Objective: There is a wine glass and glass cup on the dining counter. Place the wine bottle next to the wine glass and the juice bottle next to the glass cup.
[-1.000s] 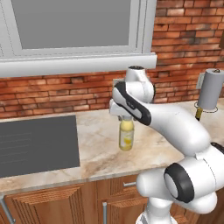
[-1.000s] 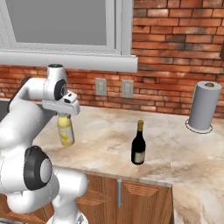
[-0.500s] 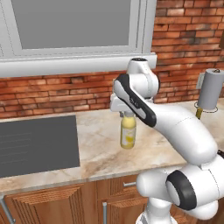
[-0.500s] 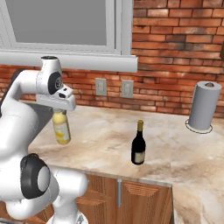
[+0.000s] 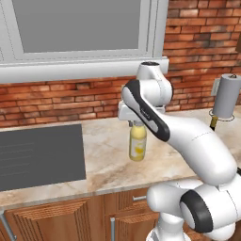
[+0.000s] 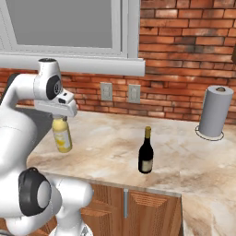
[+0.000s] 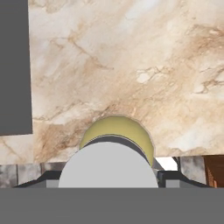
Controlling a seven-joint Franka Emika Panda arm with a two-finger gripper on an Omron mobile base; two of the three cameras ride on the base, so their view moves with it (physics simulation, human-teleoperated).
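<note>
Juice bottle (image 5: pixel 137 143) (yellow) — in end effector (image 5: pixel 136 123)

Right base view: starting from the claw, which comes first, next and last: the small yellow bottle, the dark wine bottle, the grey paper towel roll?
1. Small yellow juice bottle: hanging from the claw, off the counter, at left.
2. Dark wine bottle with gold foil neck: standing mid-counter, to the right.
3. Grey paper towel roll: far right, by the brick wall.

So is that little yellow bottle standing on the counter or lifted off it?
Lifted: the juice bottle hangs upright from the gripper, clear of the marbled worktop.
</note>
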